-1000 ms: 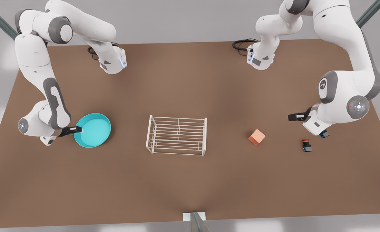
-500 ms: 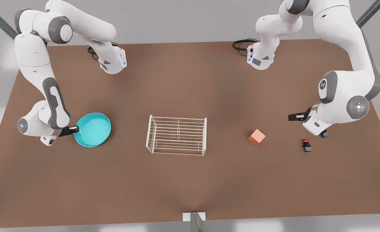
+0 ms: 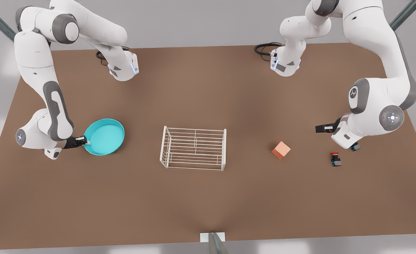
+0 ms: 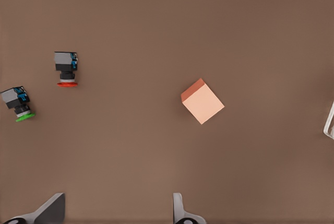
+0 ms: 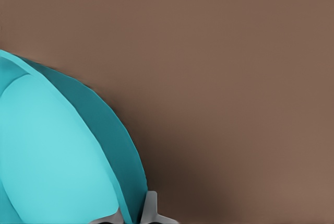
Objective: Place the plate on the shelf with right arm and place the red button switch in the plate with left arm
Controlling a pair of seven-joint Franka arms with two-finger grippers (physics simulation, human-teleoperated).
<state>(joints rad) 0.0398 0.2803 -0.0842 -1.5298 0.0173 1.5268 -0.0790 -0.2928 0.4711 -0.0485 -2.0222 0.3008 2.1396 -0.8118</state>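
Observation:
The cyan plate (image 3: 104,137) hangs a little above the table at the front view's left, tilted. My right gripper (image 3: 84,141) is shut on its near-left rim; in the right wrist view the rim (image 5: 112,145) runs down between the right gripper's (image 5: 133,216) fingers. The white wire shelf (image 3: 193,148) stands mid-table. The red button switch (image 3: 335,159) lies on its side at the front view's right, also seen as the red-capped switch (image 4: 66,68). My left gripper (image 3: 323,128) waits open above the table, apart from the switch, its fingers (image 4: 180,211) wide apart.
A green-capped switch (image 3: 354,147) lies close to the red one, partly under the left arm, and shows as the green switch (image 4: 18,104). A salmon-orange cube (image 3: 281,150) sits between the shelf and the switches. The shelf's edge (image 4: 330,122) is just visible.
The right gripper has raised the plate off the table, tilting it and carrying it slightly toward the front view's right and far side. The left arm has not moved.

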